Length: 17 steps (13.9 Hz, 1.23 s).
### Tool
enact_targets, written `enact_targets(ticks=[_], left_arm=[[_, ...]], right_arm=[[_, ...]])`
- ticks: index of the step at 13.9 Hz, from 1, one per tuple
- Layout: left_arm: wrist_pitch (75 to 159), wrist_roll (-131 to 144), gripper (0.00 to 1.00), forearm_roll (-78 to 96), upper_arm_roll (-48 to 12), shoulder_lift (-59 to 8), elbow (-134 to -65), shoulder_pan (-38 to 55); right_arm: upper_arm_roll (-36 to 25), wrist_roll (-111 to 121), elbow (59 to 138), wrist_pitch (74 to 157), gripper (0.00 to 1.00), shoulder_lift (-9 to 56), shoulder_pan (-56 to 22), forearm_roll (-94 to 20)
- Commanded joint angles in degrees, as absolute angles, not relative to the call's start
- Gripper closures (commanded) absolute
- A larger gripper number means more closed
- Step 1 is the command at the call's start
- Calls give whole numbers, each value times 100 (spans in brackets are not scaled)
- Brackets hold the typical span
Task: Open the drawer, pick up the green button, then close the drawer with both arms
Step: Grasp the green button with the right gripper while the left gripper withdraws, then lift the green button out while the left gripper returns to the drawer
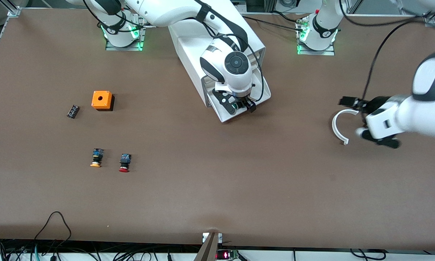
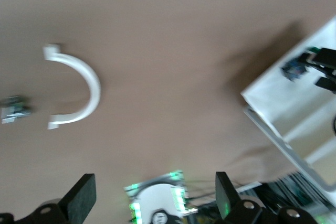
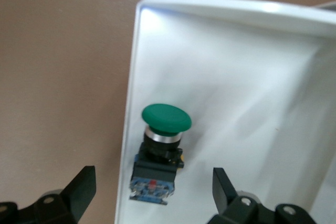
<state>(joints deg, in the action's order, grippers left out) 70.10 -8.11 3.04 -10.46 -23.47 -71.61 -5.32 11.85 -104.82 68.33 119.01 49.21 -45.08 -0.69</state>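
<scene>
The white cabinet [image 1: 188, 40] lies between the two arm bases. Its lowest drawer [image 1: 224, 116] is pulled out toward the front camera. The green-capped button [image 3: 165, 118] lies in the drawer [image 3: 236, 77] close to one side wall, with its black body and blue rear end toward the gripper. My right gripper [image 1: 243, 106] is over the open drawer, open and empty, and its fingers straddle the button's rear end in the right wrist view [image 3: 153, 178]. My left gripper [image 1: 378, 139] is open and empty over the table at the left arm's end, beside a white C-shaped piece [image 1: 338, 127].
An orange box [image 1: 102, 100], a small black part [image 1: 72, 111], an orange-capped button [image 1: 96, 158] and a red-capped button [image 1: 124, 162] lie toward the right arm's end. The left wrist view shows the C-shaped piece [image 2: 86, 85] and the cabinet [image 2: 283, 103].
</scene>
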Motion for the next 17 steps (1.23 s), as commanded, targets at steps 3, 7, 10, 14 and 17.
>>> enact_targets(ticks=[3,7,10,14,17], left_arm=[[7555,-791,0,-78,-1055,-2425,-6723,-650],[7594,-730,0,-220,-1072,-2435,-6759,-747],[7568,-74,0,-211,-1098,-2365,-6776,-756],[7628,964,0,-220,-1142,-2320,-6829,-668],[7655,1535,0,-211,-1169,-2189,-7056,-659]], right_arm=[[1169,-10635,6812,12085,19,5098,-4588,35],[1169,-10573,6768,12085,90,5071,-4526,9],[1169,-10573,6724,12067,100,5045,-4518,9],[1169,-10591,6417,12006,100,5027,-4509,9],[1134,-10591,6399,11980,100,5001,-4509,9]])
